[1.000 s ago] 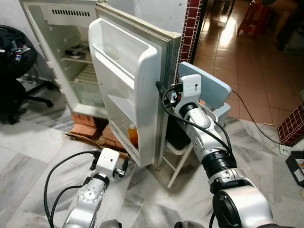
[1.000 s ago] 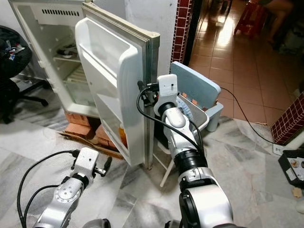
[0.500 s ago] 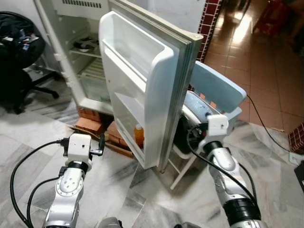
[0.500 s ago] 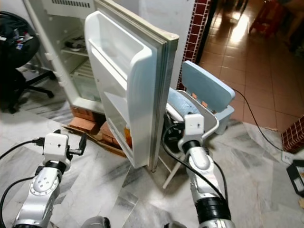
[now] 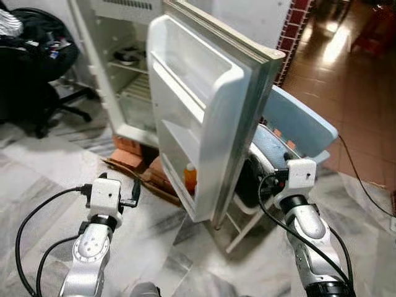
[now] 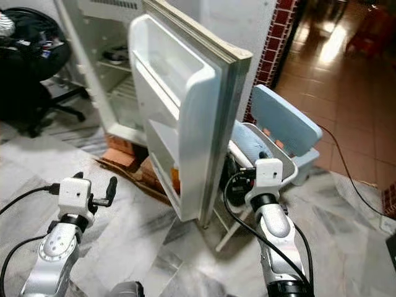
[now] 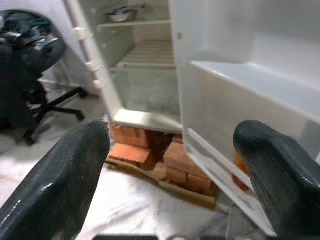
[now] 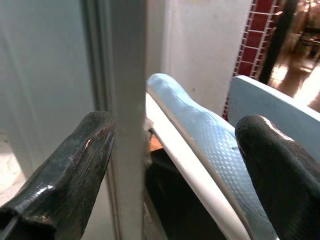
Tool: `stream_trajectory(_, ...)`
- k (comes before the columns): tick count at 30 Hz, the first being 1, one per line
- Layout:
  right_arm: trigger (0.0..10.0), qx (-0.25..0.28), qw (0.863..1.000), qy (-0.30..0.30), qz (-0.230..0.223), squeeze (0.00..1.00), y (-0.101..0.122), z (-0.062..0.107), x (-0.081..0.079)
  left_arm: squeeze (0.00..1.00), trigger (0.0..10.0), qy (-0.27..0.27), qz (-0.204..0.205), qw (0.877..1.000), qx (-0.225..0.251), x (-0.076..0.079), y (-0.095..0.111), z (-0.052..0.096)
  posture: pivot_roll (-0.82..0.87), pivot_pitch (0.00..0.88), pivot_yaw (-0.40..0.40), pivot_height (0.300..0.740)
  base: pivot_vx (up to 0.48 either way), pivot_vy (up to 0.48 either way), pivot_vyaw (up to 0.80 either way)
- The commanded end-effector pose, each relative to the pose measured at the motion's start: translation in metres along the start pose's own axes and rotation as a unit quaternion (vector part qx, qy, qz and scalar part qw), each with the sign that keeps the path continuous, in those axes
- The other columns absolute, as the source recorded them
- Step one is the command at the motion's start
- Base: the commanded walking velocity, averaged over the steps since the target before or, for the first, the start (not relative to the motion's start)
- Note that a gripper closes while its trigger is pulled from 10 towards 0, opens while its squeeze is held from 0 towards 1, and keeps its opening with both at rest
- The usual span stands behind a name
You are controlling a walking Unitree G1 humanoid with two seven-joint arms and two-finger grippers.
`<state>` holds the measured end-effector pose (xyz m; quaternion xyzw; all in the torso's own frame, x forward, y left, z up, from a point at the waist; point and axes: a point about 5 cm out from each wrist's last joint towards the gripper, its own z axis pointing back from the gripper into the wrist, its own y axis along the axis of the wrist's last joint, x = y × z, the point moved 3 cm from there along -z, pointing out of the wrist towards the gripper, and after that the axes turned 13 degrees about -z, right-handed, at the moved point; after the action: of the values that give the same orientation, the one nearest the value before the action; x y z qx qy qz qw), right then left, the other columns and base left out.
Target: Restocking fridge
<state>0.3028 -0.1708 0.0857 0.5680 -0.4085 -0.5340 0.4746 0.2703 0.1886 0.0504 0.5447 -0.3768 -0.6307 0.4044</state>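
Gaping wide, the jaws of the right gripper [image 8: 170, 165] are released and hold nothing; the free edge of the fridge door [image 8: 125, 100] stands between the two black fingers, close to one of them, though contact cannot be judged. Beyond that edge lie a pale blue plastic chair [image 6: 286, 128] and a blue and white bundle [image 8: 200, 135] resting on its seat.

The left gripper [image 7: 170, 165] has its jaws equally spread and empty, raised above the marble floor [image 5: 43, 179] and pointing at the fridge [image 5: 124, 55], well apart from it.

The fridge stands on red bricks [image 7: 145, 145] with its door swung fully open. An orange bottle [image 5: 190, 177] sits in the lowest door shelf. A metal bowl [image 7: 120, 15] rests on an upper shelf inside the cabinet; the wire shelf [image 7: 147, 55] below it carries nothing visible.

A black office chair [image 5: 37, 68] with items piled on it stands left of the fridge. A red-tiled pillar [image 6: 275, 43] rises behind the door, with brown floor tiles [image 5: 365, 80] beyond. No readable writing or brand mark is visible.
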Motion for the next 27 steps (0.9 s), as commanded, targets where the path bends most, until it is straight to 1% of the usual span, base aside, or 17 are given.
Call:
stream_trajectory(1, 10.0, 0.001, 1.000, 0.003, 0.005, 0.00, 0.005, -0.001, 0.000, 0.00, 10.0, 0.004, -0.001, 1.000, -0.005, -0.001, 0.000, 0.002, 0.01, 0.000, -0.024, 0.740, 0.000, 0.000, 0.00)
stream_trajectory(5, 10.0, -0.011, 1.000, -0.001, 0.018, 0.00, 0.004, -0.006, 0.000, 0.00, 10.0, 0.002, -0.001, 1.000, -0.017, 0.002, -0.006, 0.010, 0.02, 0.000, -0.041, 0.740, 0.000, 0.000, 0.00)
stream_trajectory(6, 10.0, -0.019, 1.000, 0.004, 0.015, 0.00, 0.004, -0.010, -0.001, 0.00, 10.0, 0.000, -0.001, 1.000, -0.022, 0.004, -0.009, 0.014, 0.03, 0.000, -0.049, 0.740, 0.000, 0.000, 0.00)
stream_trajectory(8, 10.0, -0.022, 1.000, 0.011, 0.015, 0.00, 0.006, -0.014, -0.003, 0.00, 10.0, -0.002, 0.000, 1.000, -0.026, 0.006, -0.010, 0.017, 0.03, 0.000, -0.052, 0.740, 0.000, 0.000, 0.00)
stream_trajectory(9, 10.0, -0.022, 1.000, 0.019, 0.011, 0.00, 0.009, -0.020, -0.006, 0.00, 10.0, -0.003, 0.002, 1.000, -0.031, 0.009, -0.012, 0.021, 0.03, 0.000, -0.056, 0.740, 0.000, 0.000, 0.00)
stream_trajectory(10, 10.0, -0.022, 1.000, 0.019, 0.011, 0.00, 0.009, -0.020, -0.006, 0.00, 10.0, -0.003, 0.002, 1.000, -0.031, 0.009, -0.012, 0.021, 0.03, 0.000, -0.056, 0.740, 0.000, 0.000, 0.00)
stream_trajectory(13, 10.0, -0.023, 0.998, 0.063, 0.006, 0.00, 0.021, -0.044, -0.023, 0.00, 10.0, -0.006, 0.004, 0.999, -0.039, 0.014, -0.015, 0.025, 0.04, 0.000, -0.064, 0.740, 0.000, 0.000, 0.00)
stream_trajectory(14, 10.0, -0.023, 0.998, 0.063, 0.006, 0.00, 0.021, -0.044, -0.023, 0.00, 10.0, -0.006, 0.004, 0.999, -0.039, 0.014, -0.015, 0.025, 0.04, 0.000, -0.064, 0.740, 0.000, 0.000, 0.00)
stream_trajectory(16, 10.0, -0.024, 0.994, 0.108, 0.001, 0.00, 0.032, -0.061, -0.041, 0.00, 10.0, -0.007, 0.004, 0.999, -0.041, 0.015, -0.014, 0.026, 0.05, 0.000, -0.071, 0.740, 0.000, 0.000, 0.00)
stream_trajectory(19, 10.0, -0.026, 0.988, 0.153, 0.008, 0.00, 0.040, -0.075, -0.059, 0.00, 10.0, -0.005, 0.003, 0.999, -0.043, 0.015, -0.014, 0.026, 0.06, 0.000, -0.078, 0.740, 0.000, 0.000, 0.00)
stream_trajectory(20, 10.0, -0.026, 0.988, 0.153, 0.008, 0.00, 0.040, -0.075, -0.059, 0.00, 10.0, -0.005, 0.003, 0.999, -0.043, 0.015, -0.014, 0.026, 0.06, 0.000, -0.078, 0.740, 0.000, 0.000, 0.00)
stream_trajectory(22, 10.0, -0.030, 0.983, 0.181, -0.001, 0.00, 0.044, -0.083, -0.073, 0.00, 10.0, -0.003, 0.003, 0.999, -0.044, 0.014, -0.014, 0.027, 0.08, 0.005, -0.085, 0.740, 0.000, 0.000, 0.00)
stream_trajectory(23, 10.0, -0.030, 0.983, 0.181, -0.001, 0.00, 0.044, -0.083, -0.073, 0.00, 10.0, -0.003, 0.003, 0.999, -0.044, 0.014, -0.014, 0.027, 0.08, 0.005, -0.085, 0.740, 0.000, 0.000, 0.00)
stream_trajectory(24, 10.0, -0.027, 0.974, 0.223, -0.038, 0.00, 0.050, -0.086, -0.090, 0.00, 10.0, -0.001, 0.002, 0.999, -0.044, 0.014, -0.014, 0.028, 0.08, 0.004, -0.087, 0.740, 0.000, 0.000, 0.00)
stream_trajectory(25, 10.0, -0.025, 0.969, 0.239, -0.051, 0.00, 0.053, -0.086, -0.095, 0.00, 10.0, -0.001, 0.002, 0.999, -0.045, 0.014, -0.014, 0.029, 0.08, 0.004, -0.087, 0.740, 0.000, 0.000, 0.00)
stream_trajectory(26, 10.0, -0.023, 0.954, 0.290, -0.075, 0.00, 0.059, -0.081, -0.110, 0.00, 10.0, 0.000, 0.002, 0.999, -0.045, 0.014, -0.014, 0.029, 0.09, 0.002, -0.089, 0.740, 0.000, 0.000, 0.00)
stream_trajectory(27, 10.0, -0.022, 0.935, 0.340, -0.103, 0.00, 0.065, -0.073, -0.124, 0.00, 10.0, 0.000, 0.003, 0.999, -0.046, 0.013, -0.014, 0.030, 0.09, 0.001, -0.089, 0.740, 0.000, 0.000, 0.00)
